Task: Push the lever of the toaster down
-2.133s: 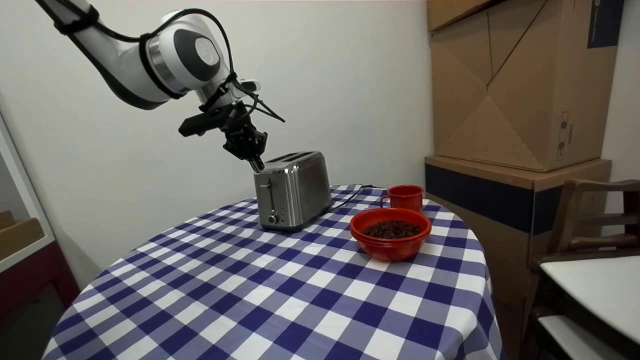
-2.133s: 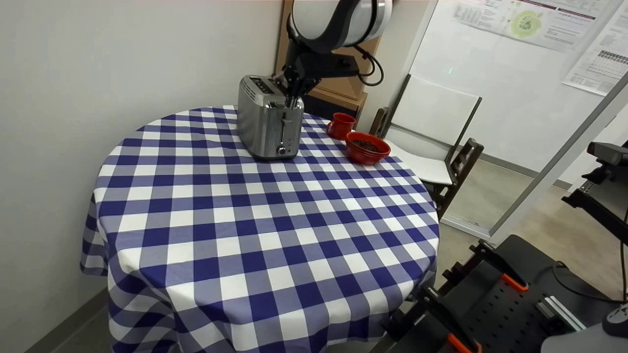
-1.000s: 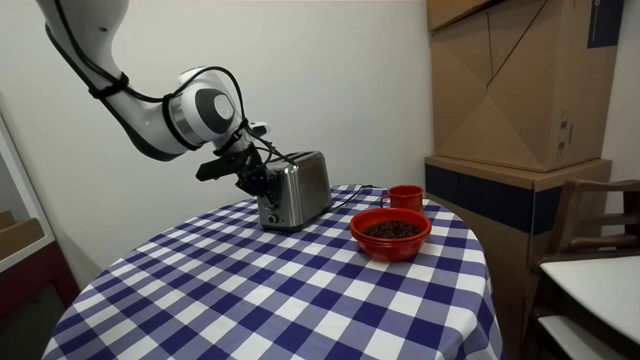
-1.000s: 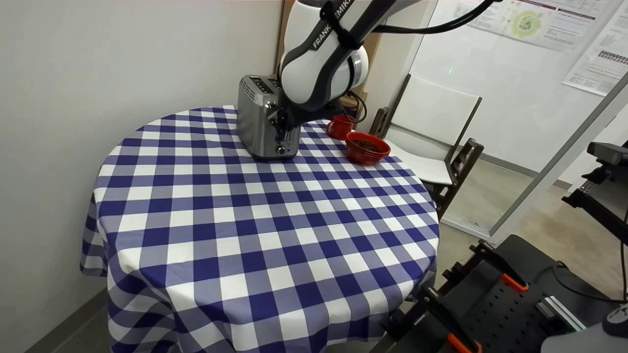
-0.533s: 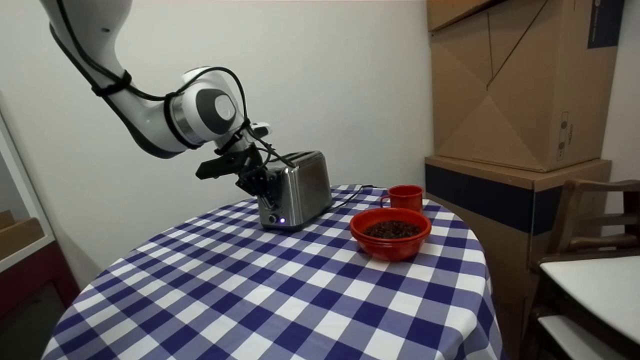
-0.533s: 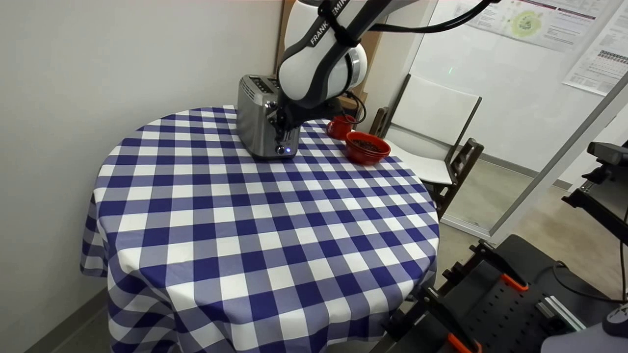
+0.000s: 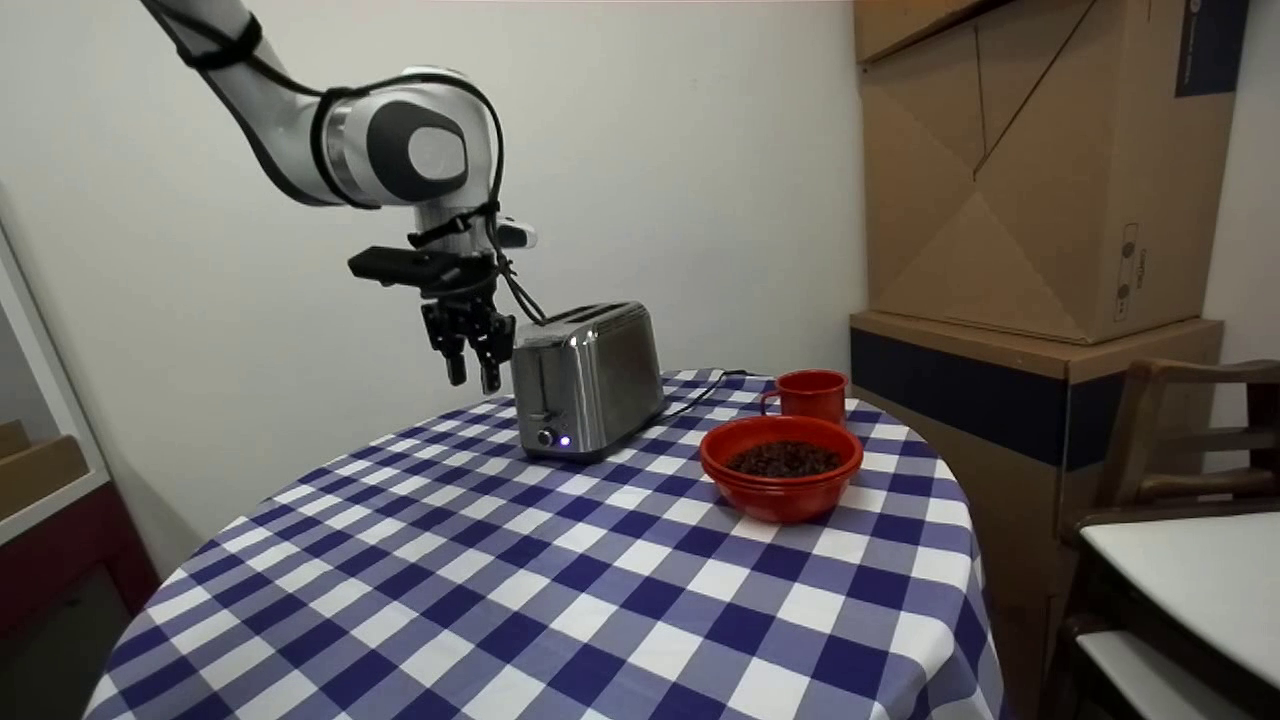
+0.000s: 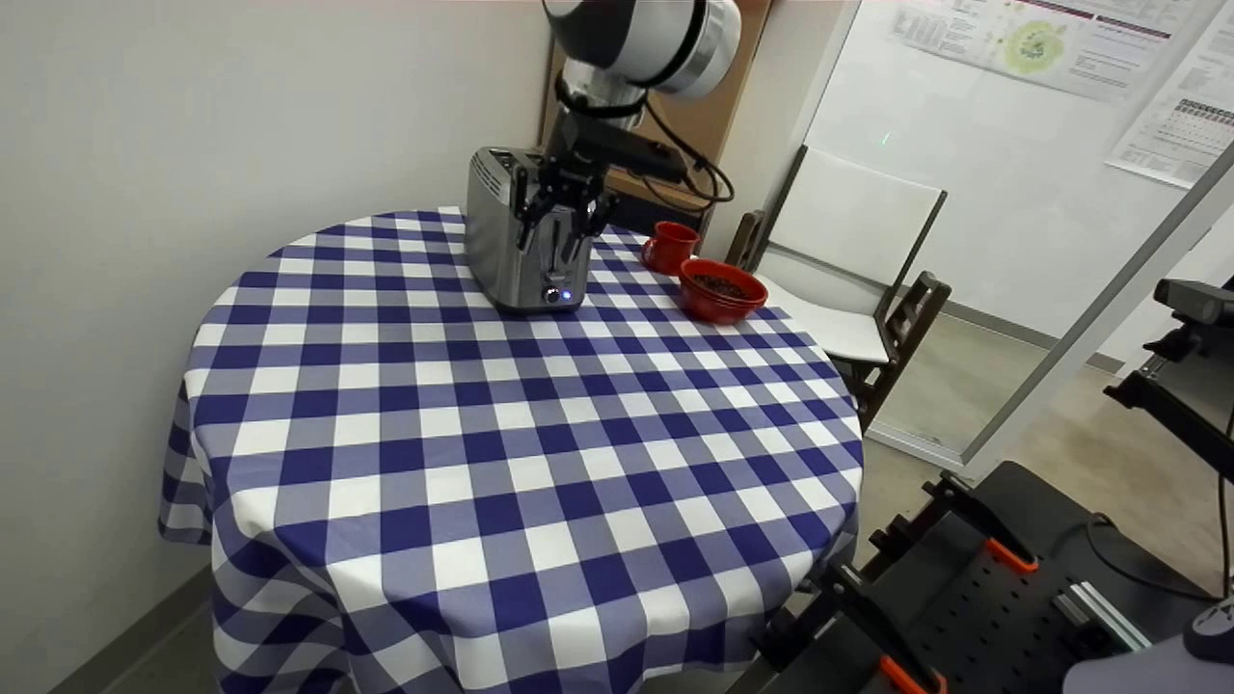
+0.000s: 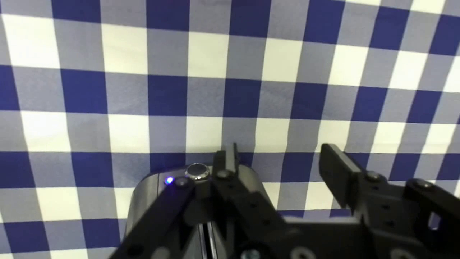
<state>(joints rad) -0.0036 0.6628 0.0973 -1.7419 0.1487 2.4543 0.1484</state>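
The silver toaster (image 7: 612,380) stands on the checked cloth, its narrow front face visible in both exterior views. The lever (image 7: 540,415) sits low in its slot, just above the round knob (image 7: 546,437). Beside the knob a small blue-violet light (image 7: 565,441) glows. My gripper (image 7: 474,382) hangs in front of that face, above the lever's height and apart from it, fingers pointing down. In the wrist view the jaws are spread with only tablecloth between them; a finger (image 9: 226,162) covers part of the toaster (image 9: 142,203), and the lever is hidden there.
A red bowl (image 7: 782,500) with dark bits inside and a red cup (image 7: 812,395) stand beside the toaster. A dark cord (image 7: 700,396) runs behind it. The wall (image 8: 289,106) rises behind the table, and cardboard boxes (image 7: 1040,200) are stacked past the table's edge.
My gripper pressed down along the front face, then rose, backed off and opened. The lever went from the top of its slot to low down. The light came on.
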